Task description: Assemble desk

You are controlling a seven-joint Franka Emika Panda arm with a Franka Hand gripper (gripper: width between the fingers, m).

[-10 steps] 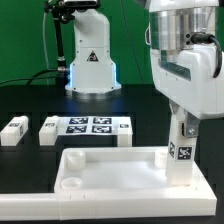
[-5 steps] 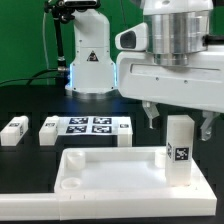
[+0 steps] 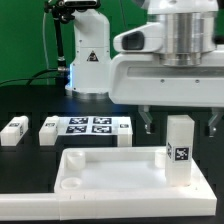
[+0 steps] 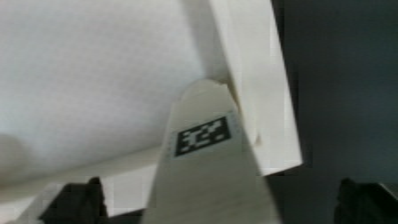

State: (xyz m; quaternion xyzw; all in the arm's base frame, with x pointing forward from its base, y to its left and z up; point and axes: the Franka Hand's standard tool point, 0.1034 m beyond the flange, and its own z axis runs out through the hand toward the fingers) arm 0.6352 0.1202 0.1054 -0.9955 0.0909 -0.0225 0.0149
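The fingers point(image 3: 147, 121) hang apart, one on each side of the upright leg point(image 3: 180, 150) and touching nothing. A second ago they were clamped on that leg.

Nearest the exterior camera lies the white panel point(image 3: 110, 178), rim up, with a round socket showing at its near corner on the exterior view's left. The upright leg stands at the panel's near corner on the exterior view's right, tag facing the camera. The wrist view shows that leg from above against the panel's rim, with the dark fingertips spread to either side.

Beyond the panel, two loose legs point(image 3: 12, 130) point(image 3: 48, 129) lie just beside the marker board point(image 3: 92, 125). Farthest back is a white robot base point(image 3: 90, 62).
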